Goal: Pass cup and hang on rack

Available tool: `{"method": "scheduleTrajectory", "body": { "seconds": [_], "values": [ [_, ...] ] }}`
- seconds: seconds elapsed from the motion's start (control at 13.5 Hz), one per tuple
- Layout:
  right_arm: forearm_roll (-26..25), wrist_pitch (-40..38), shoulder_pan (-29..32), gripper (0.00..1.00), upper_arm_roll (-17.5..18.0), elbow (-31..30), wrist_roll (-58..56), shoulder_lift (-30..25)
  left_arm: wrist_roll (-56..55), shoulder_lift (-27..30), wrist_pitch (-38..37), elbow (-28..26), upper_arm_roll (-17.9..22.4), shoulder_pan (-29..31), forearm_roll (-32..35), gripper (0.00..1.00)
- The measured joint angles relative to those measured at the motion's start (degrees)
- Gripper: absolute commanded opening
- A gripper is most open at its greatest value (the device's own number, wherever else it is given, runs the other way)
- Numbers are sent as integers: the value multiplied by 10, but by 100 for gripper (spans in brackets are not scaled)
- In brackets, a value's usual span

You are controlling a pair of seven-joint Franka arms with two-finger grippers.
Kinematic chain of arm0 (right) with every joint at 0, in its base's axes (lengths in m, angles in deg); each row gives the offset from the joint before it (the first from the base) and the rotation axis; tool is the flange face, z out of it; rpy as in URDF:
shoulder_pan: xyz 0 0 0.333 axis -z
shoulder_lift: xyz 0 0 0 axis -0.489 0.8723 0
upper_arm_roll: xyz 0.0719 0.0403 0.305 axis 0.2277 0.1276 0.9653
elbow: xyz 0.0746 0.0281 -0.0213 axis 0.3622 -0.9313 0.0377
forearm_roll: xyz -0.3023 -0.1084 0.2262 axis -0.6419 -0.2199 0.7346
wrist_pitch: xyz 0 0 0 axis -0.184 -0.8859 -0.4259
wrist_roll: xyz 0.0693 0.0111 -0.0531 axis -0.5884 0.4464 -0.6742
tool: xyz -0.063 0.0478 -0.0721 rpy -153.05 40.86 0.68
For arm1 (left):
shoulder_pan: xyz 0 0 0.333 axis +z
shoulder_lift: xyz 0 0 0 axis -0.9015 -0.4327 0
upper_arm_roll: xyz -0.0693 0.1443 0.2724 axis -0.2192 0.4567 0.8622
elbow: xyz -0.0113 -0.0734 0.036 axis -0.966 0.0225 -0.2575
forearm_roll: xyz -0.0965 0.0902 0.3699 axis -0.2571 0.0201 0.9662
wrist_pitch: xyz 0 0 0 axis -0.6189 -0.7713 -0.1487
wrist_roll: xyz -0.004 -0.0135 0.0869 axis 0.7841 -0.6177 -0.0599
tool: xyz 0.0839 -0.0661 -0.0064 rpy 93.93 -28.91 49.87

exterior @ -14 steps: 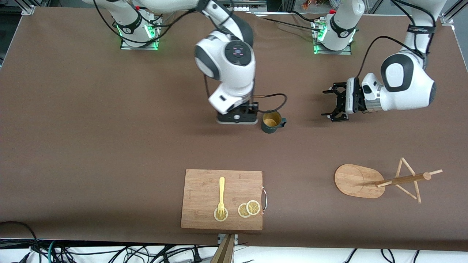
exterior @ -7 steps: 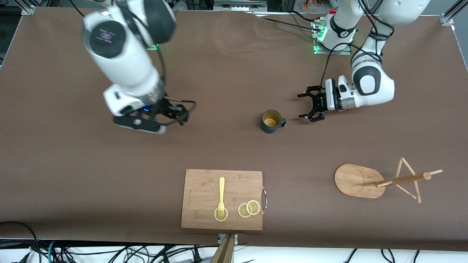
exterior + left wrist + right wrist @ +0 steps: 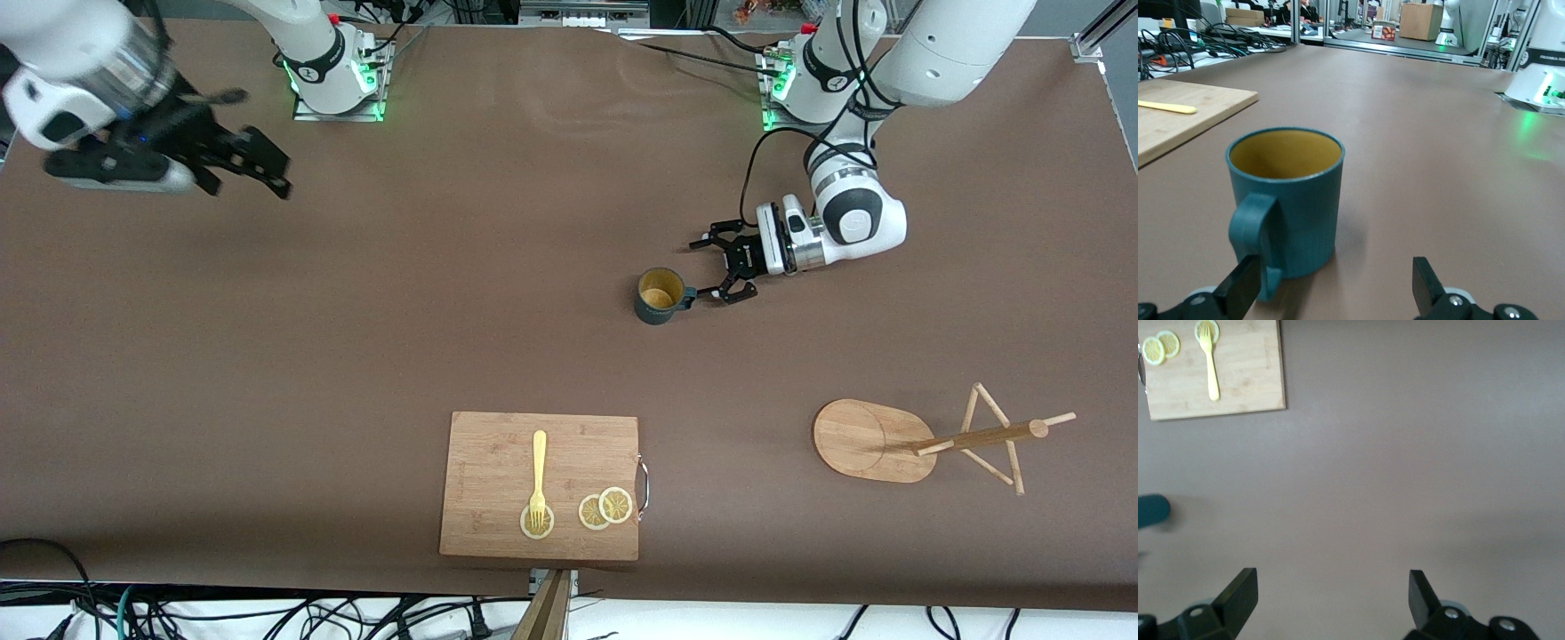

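The dark teal cup stands upright in the middle of the table, its yellowish inside showing and its handle turned toward the left arm's end. My left gripper is open and low beside that handle. In the left wrist view the cup fills the near field, and the gripper has one finger next to the handle. My right gripper is open and empty, raised over the right arm's end of the table. The wooden rack sits nearer the front camera, toward the left arm's end.
A wooden cutting board with a yellow fork and lemon slices lies near the front edge. The right wrist view shows the board and an edge of the cup.
My right gripper left the cup and swung away toward its own end of the table. My left gripper moved in to the cup's handle. The cup has not moved.
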Motion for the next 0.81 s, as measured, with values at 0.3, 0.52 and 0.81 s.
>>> {"method": "scheduleTrajectory", "body": {
  "seconds": [0.3, 0.52, 0.81],
  "values": [
    [-31, -3, 1, 100, -68, -6, -104, -14, 1, -8, 4, 21, -1, -1, -14, 100],
    [-36, -4, -2, 100, -63, 54, -114, 45, 4, -10, 6, 26, 0, 2, -14, 100],
    [-36, -15, -4, 100, -59, 136, -119, 122, 8, -11, 8, 34, 5, 25, -12, 100]
  ]
}}
